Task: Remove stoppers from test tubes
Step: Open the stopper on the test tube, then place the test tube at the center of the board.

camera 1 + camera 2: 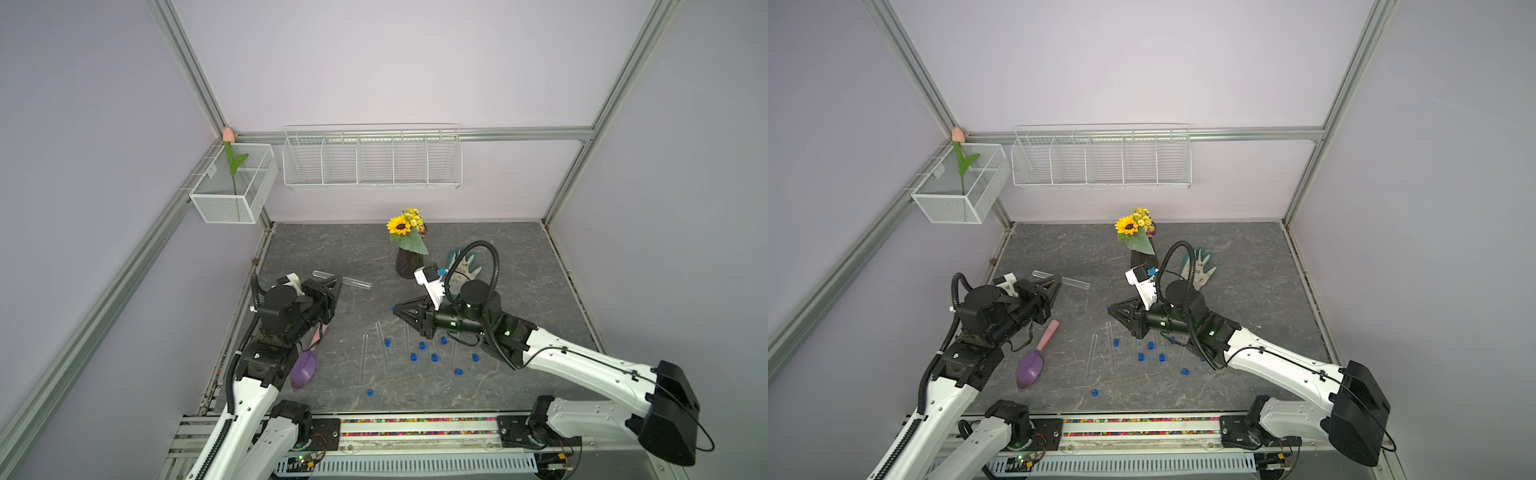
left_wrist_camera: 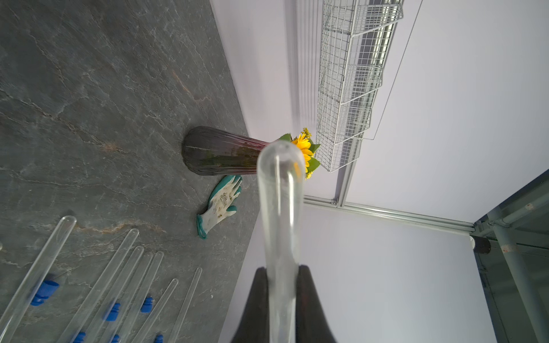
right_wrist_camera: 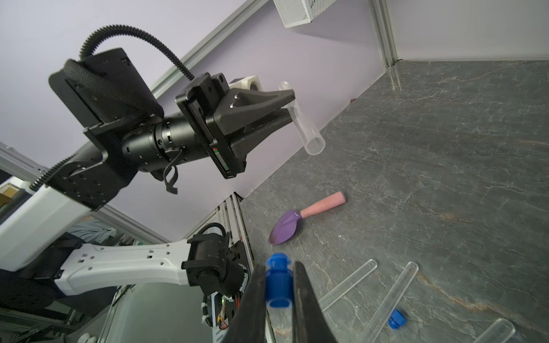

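The left end effector (image 3: 292, 105) is clamped on a test tube (image 3: 310, 133), its middle hidden in the grip; the right end effector (image 3: 279, 267) pinches a stopper (image 3: 277, 286), half covered.

We see bare tabletop (image 1: 523, 266) along the right side and across the back left, free for a gripper to pass. In the front middle, test tubes (image 1: 364, 359) and stoppers (image 1: 413, 356) lie close together, leaving only narrow lanes. The vase (image 1: 406, 264) and glove (image 1: 467, 270) block the back centre, and the scoop (image 1: 1034, 361) lies beside the left arm. Between the left gripper (image 1: 338, 286) and the right gripper (image 1: 395, 309) we find an open gap; the held tube (image 1: 359, 283) juts into it, and the held stopper (image 3: 277, 282) tips it opposite.
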Controlling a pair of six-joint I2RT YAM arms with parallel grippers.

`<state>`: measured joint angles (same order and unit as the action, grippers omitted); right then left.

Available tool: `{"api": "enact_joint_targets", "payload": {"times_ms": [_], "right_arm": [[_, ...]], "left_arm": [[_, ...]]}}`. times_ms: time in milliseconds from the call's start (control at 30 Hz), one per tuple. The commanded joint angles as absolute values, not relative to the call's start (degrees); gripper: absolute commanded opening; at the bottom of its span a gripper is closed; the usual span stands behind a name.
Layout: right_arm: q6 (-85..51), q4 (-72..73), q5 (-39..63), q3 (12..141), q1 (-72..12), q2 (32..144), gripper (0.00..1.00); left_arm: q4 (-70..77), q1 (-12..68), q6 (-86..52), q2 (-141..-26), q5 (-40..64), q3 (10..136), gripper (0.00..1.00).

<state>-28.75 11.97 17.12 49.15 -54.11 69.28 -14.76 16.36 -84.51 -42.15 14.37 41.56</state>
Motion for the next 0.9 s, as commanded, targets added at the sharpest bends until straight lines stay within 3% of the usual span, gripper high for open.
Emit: {"api": "enact_joint_targets", "payload": {"times_ms": [0, 167, 367, 633, 867], "right_arm": [[-25.84, 5.37, 15.46, 49.99, -54.41, 68.39, 0.13], [-25.72, -6.92, 11.0, 54.1, -54.46, 68.18, 0.13], [-27.17, -15.53, 11.2, 56.88, -54.83, 69.93, 0.13], [-29.01, -17.57, 12.52, 61.48, -59.38, 80.07, 0.14], [-35.25, -6.68, 16.08, 62.0, -62.02, 90.24, 0.13]], "left_arm": [[-21.99, 15.24, -76.12, -46.76, 17.94, 46.82, 0.0], [-46.46, 15.06, -44.79, -59.64, 22.03, 59.9, 0.0], [-66.54, 15.08, -21.09, -70.37, 9.82, 67.93, 0.0], [-64.43, 16.58, -17.56, -80.85, 7.19, 66.79, 0.0], [-58.61, 18.82, -17.28, -91.21, 6.16, 63.93, 0.0]]}}
